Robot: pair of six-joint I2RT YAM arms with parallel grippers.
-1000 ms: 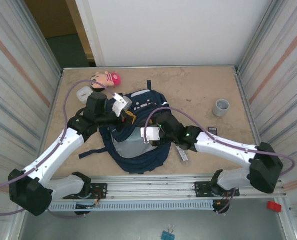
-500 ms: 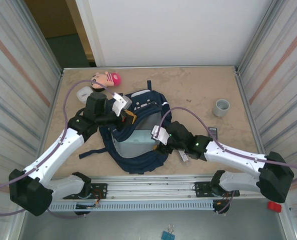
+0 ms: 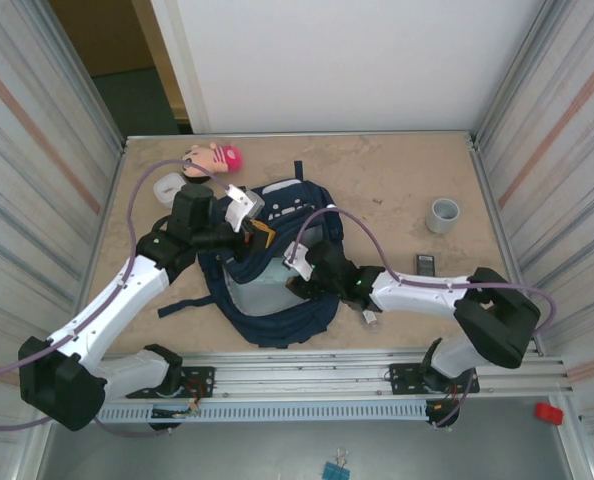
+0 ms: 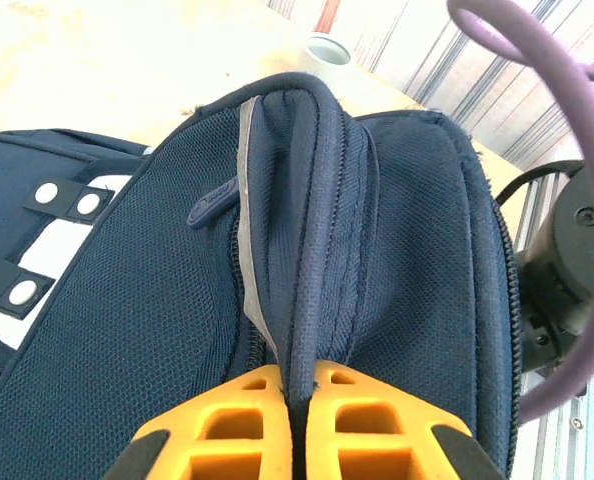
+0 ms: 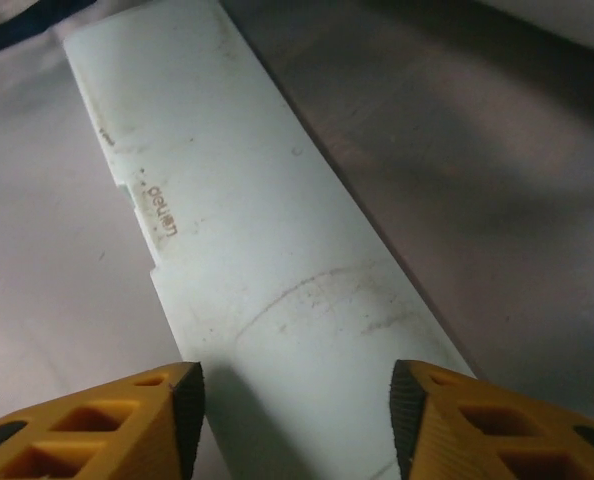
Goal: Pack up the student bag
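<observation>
The student bag (image 3: 277, 322), a navy backpack, lies in the middle of the table with its main compartment open and its pale grey lining showing. My left gripper (image 3: 252, 228) (image 4: 299, 385) is shut on the bag's (image 4: 127, 300) piped rim beside the zip and holds it up. My right gripper (image 3: 287, 284) (image 5: 297, 385) reaches inside the bag, its jaws apart just above a flat white case (image 5: 277, 250) that lies on the lining. The case is wider than the gap between the pads, and nothing is clamped.
A grey cup (image 3: 443, 214) stands at the right. A small dark device (image 3: 425, 262) and a small white item (image 3: 369, 318) lie beside the right arm. A pink doll (image 3: 214, 157) and a white container (image 3: 167, 186) sit at the back left. A strap (image 3: 182, 305) trails left.
My right arm has swung left and gone deeper into the bag's opening, and its jaws have narrowed. The left gripper has kept its hold on the rim without moving.
</observation>
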